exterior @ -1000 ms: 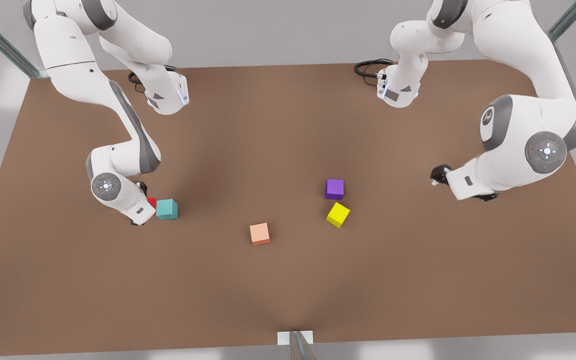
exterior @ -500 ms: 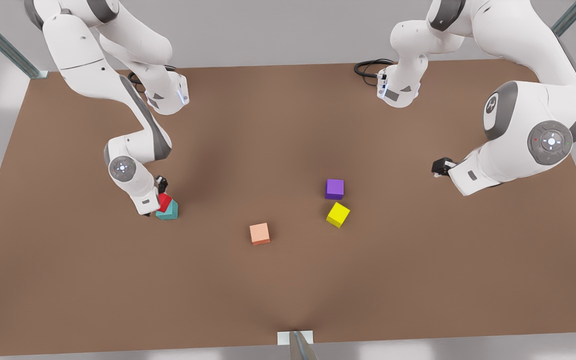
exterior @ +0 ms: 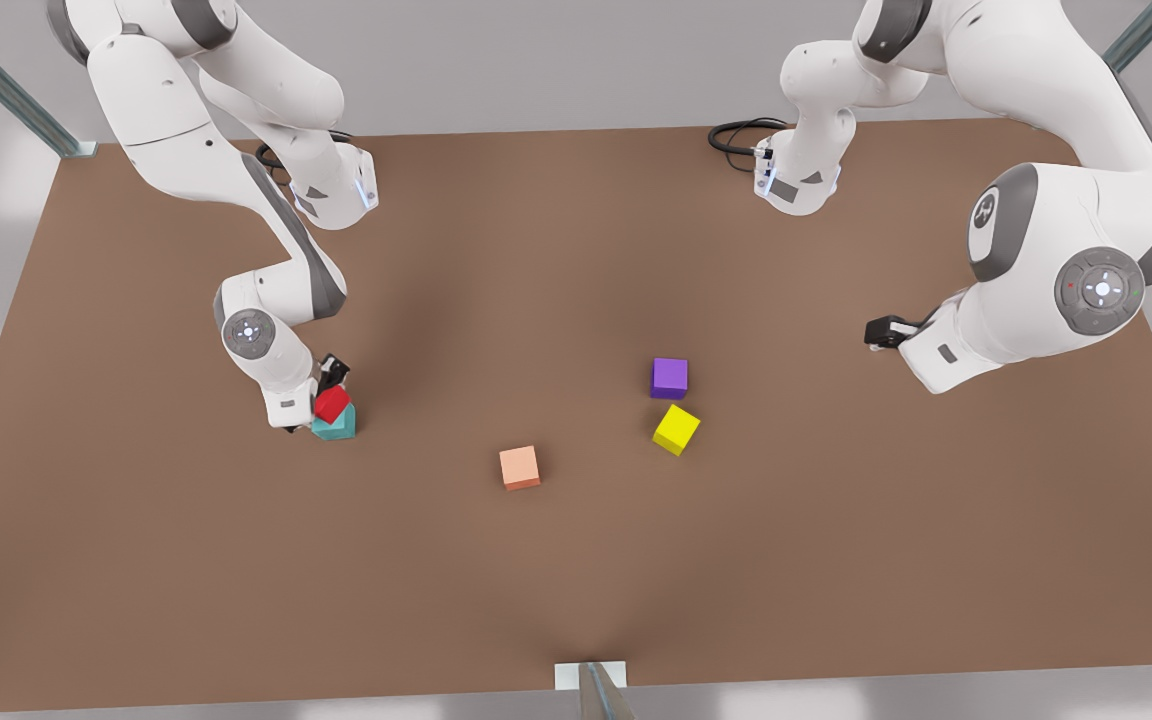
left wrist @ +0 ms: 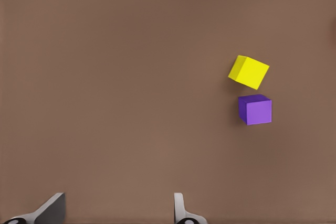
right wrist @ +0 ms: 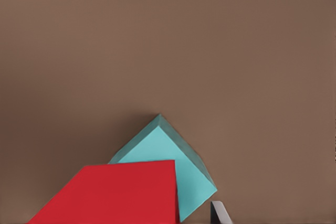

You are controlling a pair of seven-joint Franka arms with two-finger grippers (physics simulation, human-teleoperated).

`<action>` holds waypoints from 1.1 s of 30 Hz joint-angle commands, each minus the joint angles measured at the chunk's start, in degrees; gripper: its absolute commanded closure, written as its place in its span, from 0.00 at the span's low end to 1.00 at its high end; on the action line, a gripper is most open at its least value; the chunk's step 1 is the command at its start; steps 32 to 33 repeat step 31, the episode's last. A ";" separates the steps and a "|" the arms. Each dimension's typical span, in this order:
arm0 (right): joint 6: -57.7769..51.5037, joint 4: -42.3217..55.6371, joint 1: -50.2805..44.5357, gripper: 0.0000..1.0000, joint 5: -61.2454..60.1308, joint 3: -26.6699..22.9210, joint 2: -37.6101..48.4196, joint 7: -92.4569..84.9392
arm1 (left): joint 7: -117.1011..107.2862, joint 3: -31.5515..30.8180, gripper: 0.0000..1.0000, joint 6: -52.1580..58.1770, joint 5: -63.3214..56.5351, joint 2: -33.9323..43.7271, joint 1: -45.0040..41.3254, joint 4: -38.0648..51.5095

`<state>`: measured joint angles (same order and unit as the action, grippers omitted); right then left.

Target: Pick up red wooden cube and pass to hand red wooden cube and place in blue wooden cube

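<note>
The red wooden cube (exterior: 332,403) is held, tilted, in my right gripper (exterior: 328,392) at the front view's left, directly over the teal-blue wooden cube (exterior: 338,427), which sits on the table. The right wrist view has the red cube (right wrist: 115,192) overlapping the blue cube (right wrist: 181,163); whether they touch I cannot tell, and one finger (right wrist: 219,214) shows beside them. My left gripper (exterior: 881,331), the hand, waits open above the table at the front view's right. Its fingertips (left wrist: 181,209) stand wide apart with nothing between them.
A purple cube (exterior: 669,378) and a yellow cube (exterior: 676,429) lie close together right of centre, also in the left wrist view as purple cube (left wrist: 255,109) and yellow cube (left wrist: 249,72). A pale orange cube (exterior: 519,467) lies mid-table. The brown table (exterior: 576,580) ends near the bottom.
My right gripper has carried the red cube from beside the blue cube to over it. The left arm has drawn back slightly toward the front view's right.
</note>
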<state>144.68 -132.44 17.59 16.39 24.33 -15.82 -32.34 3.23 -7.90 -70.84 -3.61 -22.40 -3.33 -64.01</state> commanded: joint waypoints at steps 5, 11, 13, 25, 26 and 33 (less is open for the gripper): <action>-0.44 1.57 -0.02 0.00 -0.04 0.45 0.61 10.02 | -3.05 -0.01 0.00 0.36 -0.08 0.08 0.08 0.02; -14.50 10.36 -0.10 0.00 -9.71 2.83 2.90 8.70 | -2.97 -0.01 0.00 0.36 -0.08 0.08 0.08 0.02; -19.68 15.10 -0.19 0.00 -12.25 4.50 2.81 8.79 | -2.97 0.07 0.00 0.36 -0.08 0.08 0.08 0.11; -66.63 54.31 1.30 0.00 -10.59 -8.16 0.09 33.04 | -2.97 -0.01 0.00 0.44 -0.08 0.08 0.08 0.02; -66.54 54.31 1.30 0.00 -10.50 -8.42 0.17 33.40 | -2.97 -0.01 0.00 0.44 -0.08 0.08 0.08 0.02; -66.10 54.48 1.39 0.00 -10.68 -8.42 0.17 33.22 | -2.97 -0.01 0.00 0.36 -0.08 0.08 0.08 0.02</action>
